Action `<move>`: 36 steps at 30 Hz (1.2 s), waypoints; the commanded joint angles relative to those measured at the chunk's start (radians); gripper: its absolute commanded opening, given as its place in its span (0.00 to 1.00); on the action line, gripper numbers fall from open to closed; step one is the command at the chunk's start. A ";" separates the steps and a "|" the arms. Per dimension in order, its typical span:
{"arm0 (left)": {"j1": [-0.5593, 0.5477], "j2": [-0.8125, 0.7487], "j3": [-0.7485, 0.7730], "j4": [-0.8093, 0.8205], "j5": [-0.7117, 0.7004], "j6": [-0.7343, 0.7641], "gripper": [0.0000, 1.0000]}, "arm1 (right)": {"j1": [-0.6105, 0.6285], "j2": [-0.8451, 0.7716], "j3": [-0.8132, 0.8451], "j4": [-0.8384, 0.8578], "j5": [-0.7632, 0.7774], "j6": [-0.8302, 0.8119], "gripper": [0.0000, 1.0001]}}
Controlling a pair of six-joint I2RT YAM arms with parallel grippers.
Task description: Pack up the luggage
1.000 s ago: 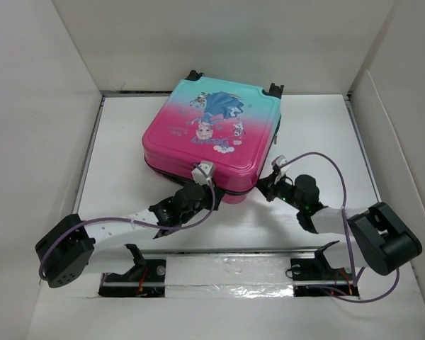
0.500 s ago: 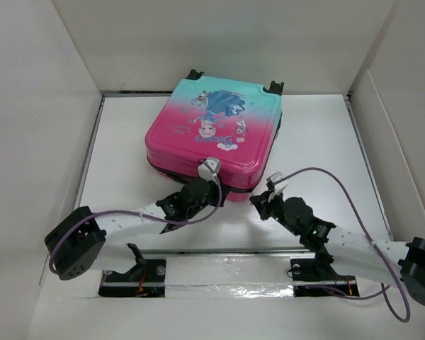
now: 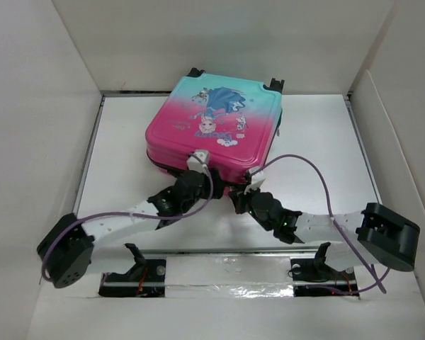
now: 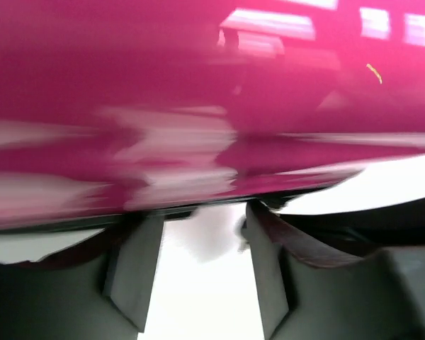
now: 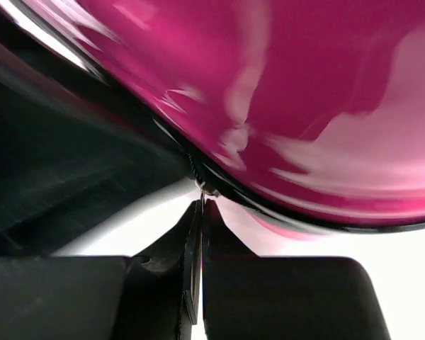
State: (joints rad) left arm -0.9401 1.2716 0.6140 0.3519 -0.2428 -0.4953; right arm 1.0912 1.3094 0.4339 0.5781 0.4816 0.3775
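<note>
We are starting at our left gripper (image 4: 197, 237). We are holding its two fingers (image 4: 134, 258) partway apart with nothing between them, right up against the near side of the luggage (image 3: 212, 131). We are squeezing our right gripper (image 5: 200, 207) tight shut. Its tips are sitting just under a tiny shiny bit (image 5: 206, 189) on the dark zipper line (image 5: 283, 205), and we cannot tell if they are pinching it. From both grippers the luggage is lying at 12 o'clock, flat on the white table (image 3: 319, 142), with its lid looking up and shut. Its near side, with the zipper line, is running from about 9 o'clock to 3 o'clock, a bit tilted. Our left gripper is waiting near the middle of that side, and our right one is waiting at the case's 5 o'clock corner. Both are just as close, so we are guessing the next move is going sideways along the zipper line, not forward to 12 o'clock.
</note>
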 commanded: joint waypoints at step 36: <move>0.539 0.114 -0.026 0.272 0.306 -0.396 0.38 | 0.021 0.066 0.279 -0.036 -0.432 -0.120 0.00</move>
State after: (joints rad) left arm -0.1848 1.4853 0.6842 0.5003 -0.0406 -0.8654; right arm 1.0164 1.3315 0.5503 0.4629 0.1844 0.3023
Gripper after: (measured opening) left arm 0.373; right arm 0.022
